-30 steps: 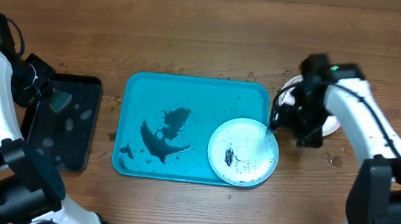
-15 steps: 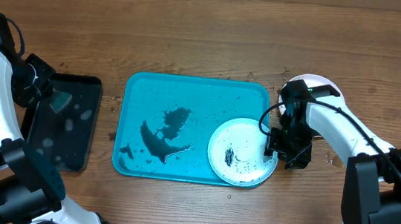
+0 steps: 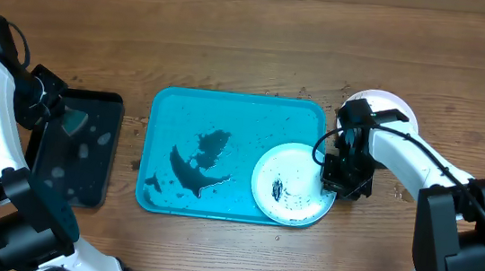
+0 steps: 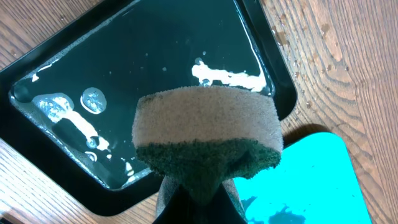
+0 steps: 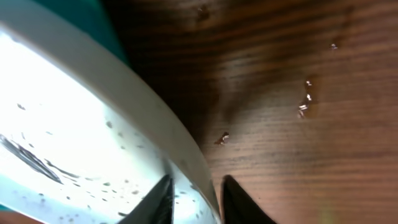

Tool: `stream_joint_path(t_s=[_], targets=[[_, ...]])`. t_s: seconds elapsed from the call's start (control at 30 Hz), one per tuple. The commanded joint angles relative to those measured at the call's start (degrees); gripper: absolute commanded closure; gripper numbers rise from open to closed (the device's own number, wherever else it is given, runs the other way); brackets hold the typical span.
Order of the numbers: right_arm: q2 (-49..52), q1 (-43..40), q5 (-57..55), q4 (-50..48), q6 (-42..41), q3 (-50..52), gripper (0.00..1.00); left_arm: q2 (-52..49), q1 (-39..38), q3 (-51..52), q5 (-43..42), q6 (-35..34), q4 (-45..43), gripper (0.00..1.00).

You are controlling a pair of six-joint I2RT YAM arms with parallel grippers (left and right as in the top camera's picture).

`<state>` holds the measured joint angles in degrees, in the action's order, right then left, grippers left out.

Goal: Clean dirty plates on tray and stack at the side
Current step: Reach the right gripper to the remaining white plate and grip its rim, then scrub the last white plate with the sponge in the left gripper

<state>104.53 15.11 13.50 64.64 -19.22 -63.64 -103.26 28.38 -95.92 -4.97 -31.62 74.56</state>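
A dirty plate (image 3: pixel 290 184) with a pale mint rim and black smears lies in the front right corner of the turquoise tray (image 3: pixel 228 99). My right gripper (image 3: pixel 332 175) sits at the plate's right edge. In the right wrist view the plate (image 5: pixel 93 124) has its rim between the two closing fingers of the right gripper (image 5: pixel 198 180), one inside and one outside. Another plate (image 3: pixel 392 106), white, rests on the table behind the right arm. My left gripper (image 4: pixel 199 190) is shut on a green-backed sponge (image 4: pixel 205 134), held over the black tray (image 4: pixel 155 56).
The black tray (image 3: pixel 78 150) with soapy water stands left of the turquoise one. Dark wet patches (image 3: pixel 199 163) lie in the middle of the turquoise tray, whose corner (image 4: pixel 311 180) shows beside the sponge. Water drops (image 5: pixel 305 102) dot the wood right of the plate.
My right gripper moved from beside the white plate down to the dirty plate's right rim, and its jaws narrowed onto it. The left arm and sponge stayed still.
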Motion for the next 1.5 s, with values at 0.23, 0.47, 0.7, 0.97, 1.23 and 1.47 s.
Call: stream_joint_path(t_s=[0.23, 0.47, 0.7, 0.97, 1.23, 1.47], targets=[[-0.2, 0.3, -0.5, 6.2, -0.5, -7.4, 0.96, -0.6, 0.0, 0.3, -0.9, -0.5, -0.1, 0.96], [-0.2, 3.8, 6.8, -1.4, -0.6, -8.4, 0.96, -0.6, -2.4, 0.3, -10.2, 7.1, -1.9, 0.96], [1.3, 11.9, 4.0, -14.6, -6.8, -8.1, 0.96, -0.6, -10.6, 0.3, -16.0, 12.9, -1.0, 0.96], [6.3, 16.0, 1.4, -21.7, -14.6, -7.1, 0.96, -0.6, -23.4, 0.3, -14.5, 15.3, 1.1, 0.96], [7.6, 16.1, 4.6, -21.8, -15.3, -7.1, 0.96, -0.6, -36.9, 4.8, -12.4, 10.3, -4.8, 0.96], [7.6, 16.4, 4.6, -21.8, -15.3, -7.1, 0.95, -0.6, -45.5, 16.0, -12.6, 4.5, -15.6, 0.96]])
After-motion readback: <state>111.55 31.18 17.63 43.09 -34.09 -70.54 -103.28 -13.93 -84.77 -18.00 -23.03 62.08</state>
